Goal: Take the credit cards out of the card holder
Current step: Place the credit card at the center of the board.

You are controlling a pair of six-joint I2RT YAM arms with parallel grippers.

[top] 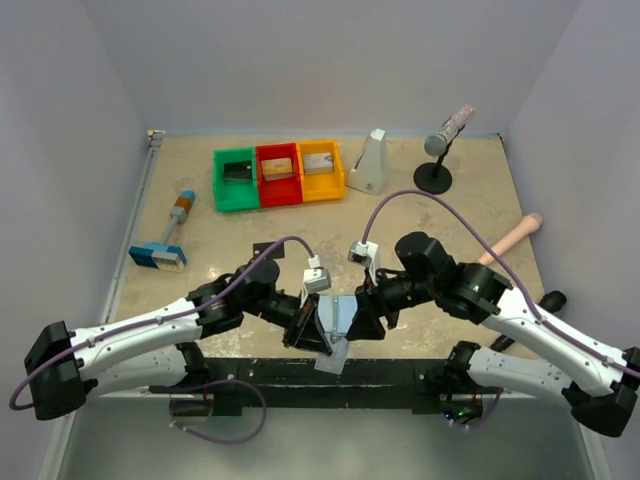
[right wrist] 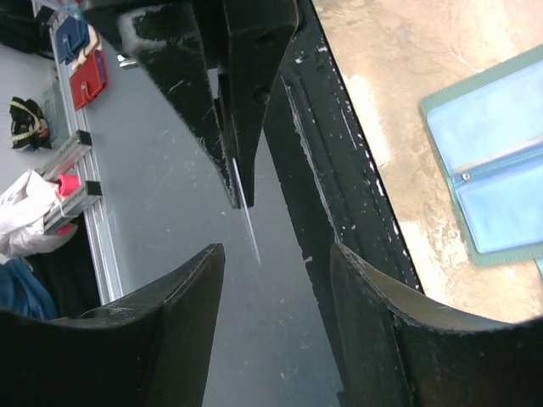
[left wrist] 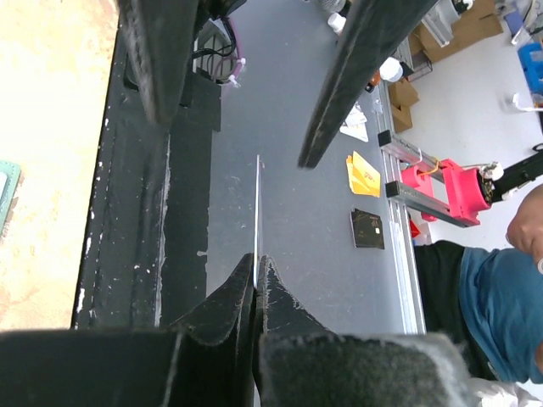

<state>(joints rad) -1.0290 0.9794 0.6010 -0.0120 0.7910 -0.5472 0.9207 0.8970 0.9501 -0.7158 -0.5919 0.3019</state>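
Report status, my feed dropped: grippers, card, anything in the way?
Left gripper shut on card, edge-on. Right gripper open, facing it. Card holder lies open on table. No obstruction seen.

**Robotics laboratory.** A tabletop (top: 450,200) enclosed by plain white walls (top: 330,60) carries two bolted robot arms (top: 150,335). Beyond its edge stand aluminium rails (left wrist: 405,263), cardboard boxes (left wrist: 462,25), and a person (left wrist: 496,297) in a blue shirt.

White arms (top: 130,335) — black joints (top: 222,305), lilac cables (top: 420,194)
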